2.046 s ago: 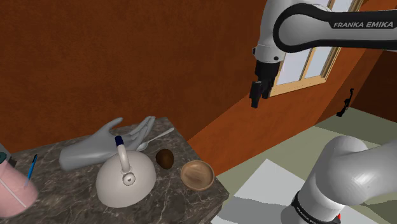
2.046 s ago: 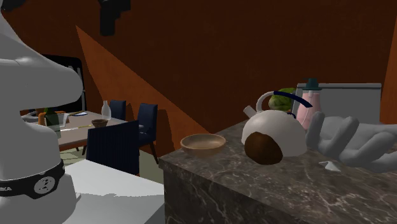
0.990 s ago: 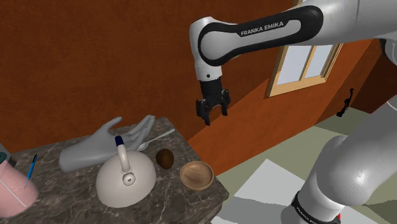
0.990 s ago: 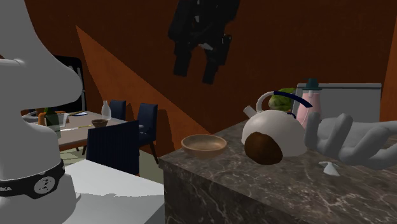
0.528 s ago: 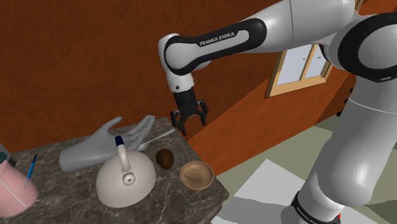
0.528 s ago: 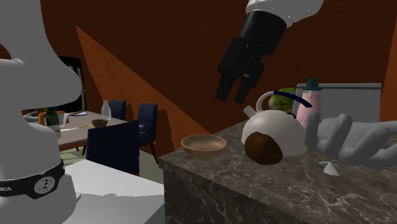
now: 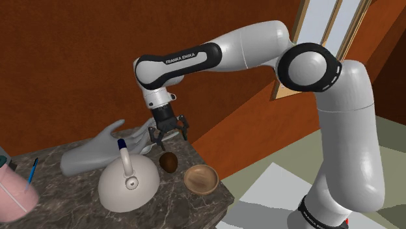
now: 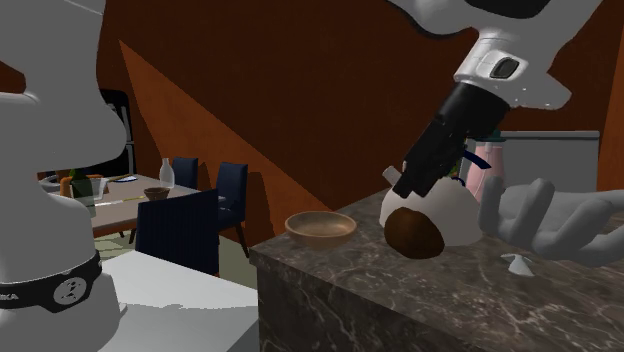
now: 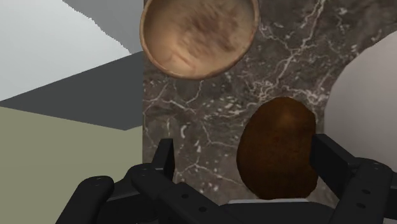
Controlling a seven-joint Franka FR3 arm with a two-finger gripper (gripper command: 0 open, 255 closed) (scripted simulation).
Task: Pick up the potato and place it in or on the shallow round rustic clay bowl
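On the dark marbled counter [image 7: 71, 203], nearest its corner in the shoulder view, sits one shallow round brown bowl [image 7: 201, 179]. Just behind it, apart from it, lies the one potato [image 7: 168, 162]: a dark brown, smooth, egg-shaped lump. It lies close beside the one white domed kettle [image 7: 129, 184]; whether they touch I cannot tell.

The arm climbs from the stand at that view's lower right and bends at a high elbow. It stretches across to the left, and its wrist turns down so that the gripper [image 7: 168, 138] points at the counter just above the potato. In the wrist view the two black fingers [image 9: 162, 162] stand wide apart with the potato [image 9: 278, 153] between them. They grasp nothing.

Farther back lies one grey model hand [image 7: 104, 151], palm up. One pink jug [image 7: 10, 195] stands at the shoulder view's left edge.
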